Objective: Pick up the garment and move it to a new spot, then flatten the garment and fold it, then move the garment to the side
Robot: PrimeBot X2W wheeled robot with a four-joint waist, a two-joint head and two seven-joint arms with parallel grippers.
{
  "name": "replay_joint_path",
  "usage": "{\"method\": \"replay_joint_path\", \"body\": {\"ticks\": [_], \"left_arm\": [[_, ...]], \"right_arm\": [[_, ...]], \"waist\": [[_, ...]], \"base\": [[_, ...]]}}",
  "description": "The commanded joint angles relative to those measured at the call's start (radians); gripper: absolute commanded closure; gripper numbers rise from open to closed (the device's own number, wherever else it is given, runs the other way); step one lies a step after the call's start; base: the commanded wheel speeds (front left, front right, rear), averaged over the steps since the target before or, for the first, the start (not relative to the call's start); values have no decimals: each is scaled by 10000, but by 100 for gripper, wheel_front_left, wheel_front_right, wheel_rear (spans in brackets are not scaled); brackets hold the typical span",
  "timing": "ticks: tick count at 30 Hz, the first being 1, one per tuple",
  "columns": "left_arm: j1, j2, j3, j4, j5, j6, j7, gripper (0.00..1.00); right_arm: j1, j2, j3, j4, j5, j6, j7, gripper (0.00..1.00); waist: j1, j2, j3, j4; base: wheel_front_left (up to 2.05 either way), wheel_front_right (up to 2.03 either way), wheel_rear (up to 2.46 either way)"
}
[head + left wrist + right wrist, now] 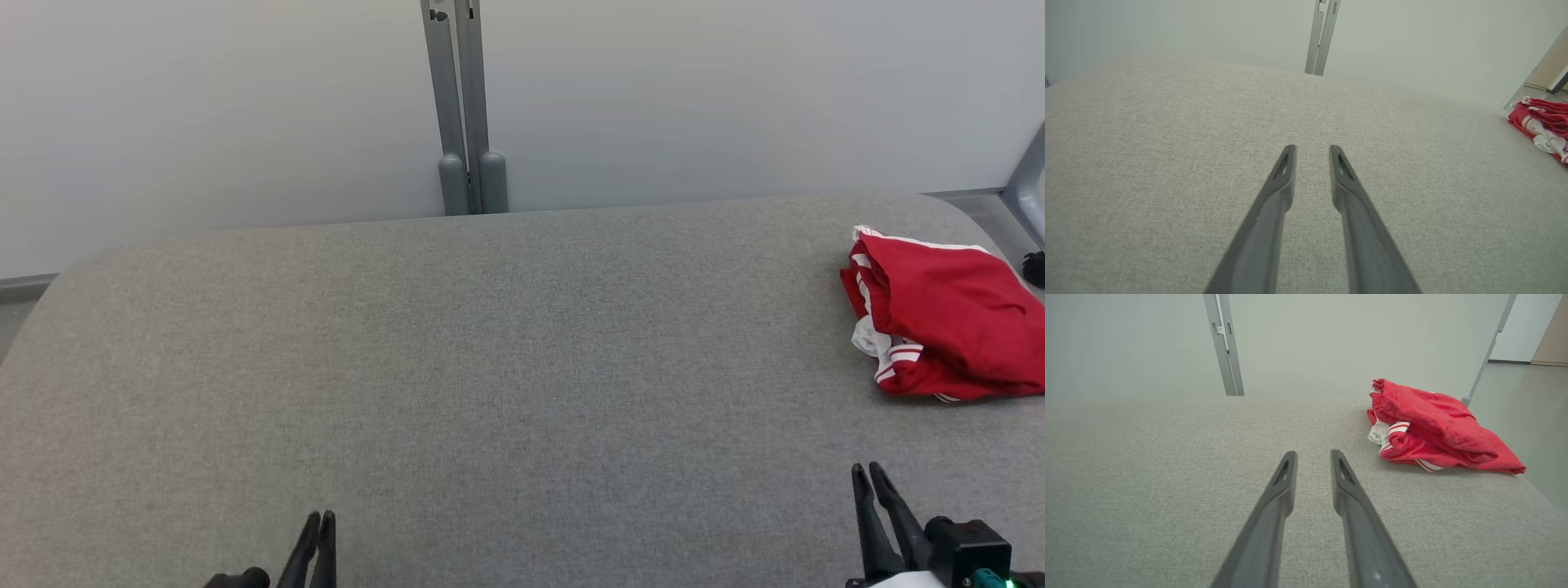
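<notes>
High head, low wrists, shared garment (pixel 947 318)

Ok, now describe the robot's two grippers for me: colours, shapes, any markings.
The left gripper and right gripper look alike: two long, dark grey fingers tapering to narrow tips, each with a slim slot near the end. The right one's base is a black boxy block with a teal part and a small green light beside it.

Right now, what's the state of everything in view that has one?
garment: loosely folded heap at the right end of the table, not held.
left gripper: slightly open, empty, over bare table.
right gripper: slightly open, empty, short of the garment.
</notes>
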Motion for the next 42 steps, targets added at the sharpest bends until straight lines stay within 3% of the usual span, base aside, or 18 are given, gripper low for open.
{"method": "replay_joint_path", "body": {"ticks": [1, 21, 42], "left_arm": [[1, 1, 5, 5, -110, 0, 21, 100], [-642, 128, 403, -163, -3584, -9, 853, 100], [-1162, 197, 785, -354, -6455, -20, 1587, 100]], "right_arm": [[-47, 5, -31, 61, 111, 0, 52, 100], [-760, -23, -40, 208, 4134, -2, 992, 100], [-1364, -47, -54, 344, 7484, -4, 1775, 100]], "waist": [[0, 0, 4, -1], [0, 0, 141, -42], [0, 0, 286, -84]], "base": [[0, 0, 0], [0, 0, 0], [0, 0, 0]]}}
